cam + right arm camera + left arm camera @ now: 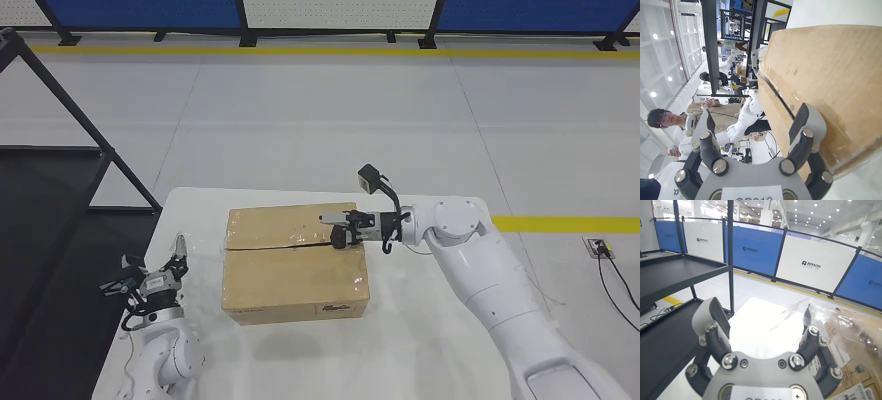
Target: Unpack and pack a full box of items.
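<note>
A brown cardboard box [295, 272] lies in the middle of the white table [430, 335], its two top flaps closed along a seam with shiny clear tape. My right gripper [340, 234] hovers at the right end of that seam and is open; in the right wrist view one fingertip [798, 121] rests at the seam on the box [829, 72], while the right gripper [753, 123] holds nothing. My left gripper [160, 272] stands open and empty near the table's left edge, apart from the box. Loose clear film [846, 321] hangs off the box [853, 362] beside the left gripper [762, 317].
A black metal shelf rack [50, 225] stands against the table's left side, its shelves [668, 275] close to the left gripper. White tabletop shows in front of and to the right of the box.
</note>
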`<act>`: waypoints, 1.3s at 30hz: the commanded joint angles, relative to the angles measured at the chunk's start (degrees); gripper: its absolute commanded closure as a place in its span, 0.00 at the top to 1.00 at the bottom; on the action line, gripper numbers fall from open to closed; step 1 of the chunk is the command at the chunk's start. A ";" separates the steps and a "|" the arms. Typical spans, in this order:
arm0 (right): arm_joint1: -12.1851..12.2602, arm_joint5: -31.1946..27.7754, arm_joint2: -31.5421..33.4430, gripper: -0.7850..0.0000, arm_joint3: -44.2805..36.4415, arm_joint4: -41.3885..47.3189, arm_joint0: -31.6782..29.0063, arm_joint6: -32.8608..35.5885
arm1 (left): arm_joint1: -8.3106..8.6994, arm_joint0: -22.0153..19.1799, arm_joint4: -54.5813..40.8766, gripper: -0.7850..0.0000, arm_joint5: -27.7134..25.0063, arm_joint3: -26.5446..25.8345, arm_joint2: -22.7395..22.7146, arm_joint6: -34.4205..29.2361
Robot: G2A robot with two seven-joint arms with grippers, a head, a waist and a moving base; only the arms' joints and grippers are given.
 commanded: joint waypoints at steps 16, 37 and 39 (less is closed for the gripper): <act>-0.16 0.44 -0.70 1.00 0.69 -0.93 0.62 -2.27 | -0.62 2.49 -4.94 1.00 -2.48 -5.07 -5.30 0.11; 1.09 2.14 0.85 1.00 -3.07 -1.82 -1.31 -2.48 | -1.38 6.77 -13.63 1.00 -8.75 -11.00 -7.97 -11.86; 1.11 2.20 0.79 1.00 -3.08 -1.84 -1.25 -2.43 | -1.36 7.17 -14.28 1.00 -9.26 -10.94 -8.01 -14.78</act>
